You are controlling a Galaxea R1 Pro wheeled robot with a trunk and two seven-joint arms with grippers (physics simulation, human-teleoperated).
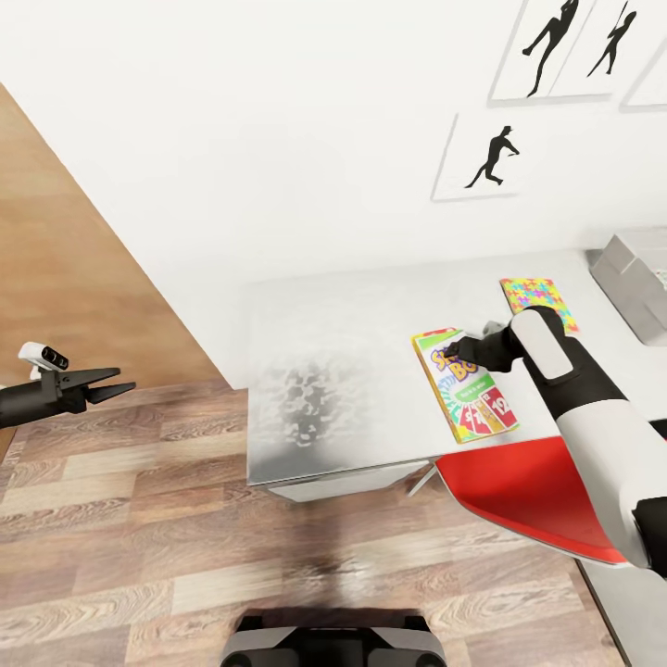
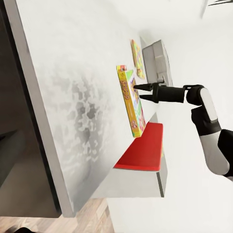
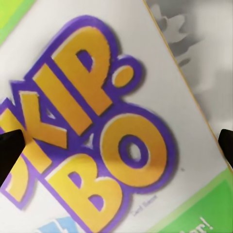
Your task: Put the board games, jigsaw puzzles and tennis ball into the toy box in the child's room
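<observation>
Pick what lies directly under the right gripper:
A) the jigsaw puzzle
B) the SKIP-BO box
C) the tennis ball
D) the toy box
B: the right gripper hovers open over the SKIP-BO box, whose logo faces the right wrist camera.

SKIP-BO box (image 1: 466, 383) on table (image 1: 333, 371)

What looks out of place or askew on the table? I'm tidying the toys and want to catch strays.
The SKIP-BO box lies askew near the table's front edge, outside the toy box. A jigsaw puzzle also lies loose on the tabletop. Nothing looks spilled or damaged.
</observation>
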